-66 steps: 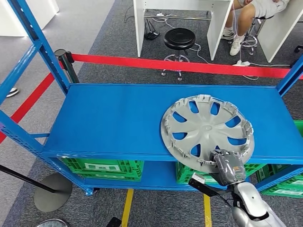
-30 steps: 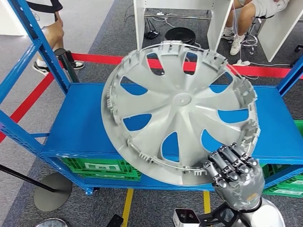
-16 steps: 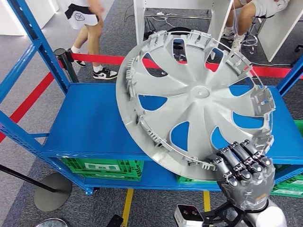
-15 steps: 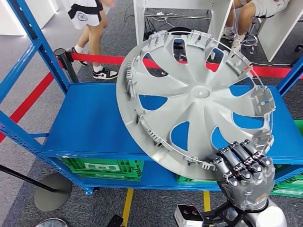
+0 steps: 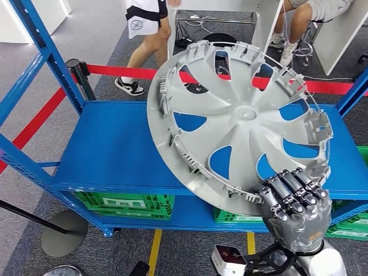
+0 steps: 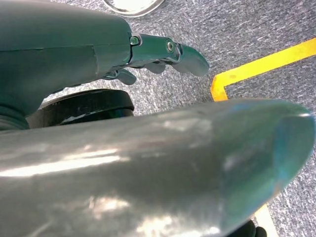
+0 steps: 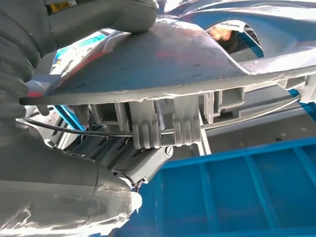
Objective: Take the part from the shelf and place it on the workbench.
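The right hand (image 5: 298, 214) grips the round grey plastic wheel cover (image 5: 240, 123) by its near rim, fingers curled over the edge, holding it tilted up clear above the blue metal shelf (image 5: 117, 146). The left hand (image 6: 149, 52) hangs over grey carpet, fingers loosely extended, holding nothing. A person in shorts (image 5: 145, 34) walks beyond the red barrier tape (image 5: 110, 71).

One grey wheel cover (image 5: 238, 123), one blue shelf (image 5: 112, 149), several green crates (image 5: 126, 204)

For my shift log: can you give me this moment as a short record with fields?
part: grey wheel cover, tilted, lifted off the blue shelf
right hand: holds the cover's near rim, fingers over the edge
left hand: hangs over the grey carpet, holds nothing
under shelf: green crates
bystander: person walking behind the red barrier tape
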Tool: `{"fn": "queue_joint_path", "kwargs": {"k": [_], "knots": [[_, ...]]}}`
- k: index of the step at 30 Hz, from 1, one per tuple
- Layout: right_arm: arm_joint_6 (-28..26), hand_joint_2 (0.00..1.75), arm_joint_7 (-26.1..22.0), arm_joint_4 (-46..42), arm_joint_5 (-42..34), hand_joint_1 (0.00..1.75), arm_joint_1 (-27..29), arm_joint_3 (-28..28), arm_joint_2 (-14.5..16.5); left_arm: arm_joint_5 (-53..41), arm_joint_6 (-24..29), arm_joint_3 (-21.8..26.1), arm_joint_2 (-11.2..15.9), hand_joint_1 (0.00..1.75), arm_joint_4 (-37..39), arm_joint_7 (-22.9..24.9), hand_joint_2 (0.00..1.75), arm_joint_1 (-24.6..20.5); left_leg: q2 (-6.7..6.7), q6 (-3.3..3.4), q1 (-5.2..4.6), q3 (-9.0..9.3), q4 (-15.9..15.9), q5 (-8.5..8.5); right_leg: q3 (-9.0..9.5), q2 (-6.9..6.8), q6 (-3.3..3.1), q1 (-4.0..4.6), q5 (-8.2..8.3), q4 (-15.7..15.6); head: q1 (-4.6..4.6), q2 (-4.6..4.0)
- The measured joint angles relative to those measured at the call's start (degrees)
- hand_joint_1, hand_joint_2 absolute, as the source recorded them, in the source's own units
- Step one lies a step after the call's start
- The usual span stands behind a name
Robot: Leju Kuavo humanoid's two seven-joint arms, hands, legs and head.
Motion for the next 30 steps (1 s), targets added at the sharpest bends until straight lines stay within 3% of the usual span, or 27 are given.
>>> {"fn": "queue_joint_path", "kwargs": {"k": [9,15,17,19,20,21,22,23,25,27,30], "knots": [[0.0,1.75,5.5,2.4,0.1,1.75,-0.2,0.0,-0.5,0.5,-0.1,0.2,0.0,0.0,0.0,0.8,0.0,0.0,0.0,0.4,-0.19,-0.14,0.4,-0.33,0.04,0.0,0.17,-0.2,-0.05,0.0,-0.01,0.0],[0.0,1.75,6.2,3.6,0.1,1.75,-0.2,0.1,-0.6,0.5,-0.2,0.3,-0.1,0.0,0.0,0.9,0.0,0.0,0.1,1.31,0.06,-0.27,0.3,-0.06,-0.37,-0.02,1.12,-0.24,-0.63,0.5,0.02,0.0],[0.0,1.75,6.5,3.8,0.1,1.75,-0.2,0.2,-0.8,0.5,-0.3,0.4,-0.1,0.0,0.0,0.9,0.0,-0.1,0.18,1.54,0.48,-0.23,0.0,0.21,-2.44,-0.05,1.38,-0.18,-3.44,4.9,0.19,0.0],[0.0,1.75,6.9,4.1,0.1,1.75,-0.3,0.3,-1.0,0.5,-0.4,0.4,-0.1,0.0,0.0,1.0,0.0,-0.1,0.19,1.58,0.57,-0.37,0.0,0.24,-6.12,-0.06,1.67,-0.19,-7.04,13.1,0.29,0.0],[0.0,1.75,7.0,4.3,0.1,1.75,-0.3,0.4,-1.2,0.5,-0.5,0.4,-0.1,0.0,0.0,1.0,0.0,-0.1,0.2,1.56,0.61,-0.42,0.1,0.25,-7.58,-0.06,1.81,-0.22,-7.79,16.1,0.28,0.0],[0.0,1.75,7.2,4.5,0.1,1.75,-0.2,0.5,-1.3,0.5,-0.5,0.5,-0.1,0.0,0.0,1.0,0.0,-0.1,0.19,1.51,0.68,-0.46,0.2,0.26,-8.15,-0.06,1.94,-0.25,-7.39,17.2,0.29,0.0],[0.0,1.75,7.4,4.7,0.1,1.75,-0.2,0.5,-1.5,0.5,-0.5,0.5,-0.1,0.0,0.0,1.0,0.0,-0.1,0.17,1.41,0.8,-0.47,0.3,0.26,-7.53,-0.07,2.06,-0.31,-5.82,15.8,0.28,0.0],[0.0,1.75,7.5,4.8,0.1,1.75,-0.2,0.6,-1.6,0.5,-0.5,0.5,-0.1,0.0,0.0,1.0,0.0,-0.1,0.14,1.21,0.97,-0.49,0.4,0.23,-5.85,-0.1,2.25,-0.44,-3.55,12.2,0.29,0.0],[0.0,1.75,7.6,5.0,0.1,1.75,-0.3,0.7,-1.8,0.5,-0.5,0.5,-0.1,0.0,0.0,1.0,0.0,-0.1,0.01,0.43,1.11,-0.78,0.9,0.21,-2.07,0.09,2.5,-0.52,-0.65,4.8,0.37,0.0],[-0.1,1.75,7.8,5.1,0.1,1.75,-0.3,0.8,-2.0,0.5,-0.5,0.6,-0.1,0.0,0.0,1.0,0.0,-0.2,-0.12,-0.44,0.97,-1.3,1.4,0.5,-0.86,0.41,1.88,-0.39,-0.26,2.1,0.4,0.0],[-0.1,1.75,8.2,5.3,0.1,1.75,-0.4,0.9,-2.2,0.5,-0.5,0.6,-0.1,0.0,0.0,1.0,0.0,-0.2,-0.13,-1.36,1.08,-2.28,2.0,0.49,-2.11,0.45,0.07,-0.3,0.36,2.5,0.23,0.0]]}}
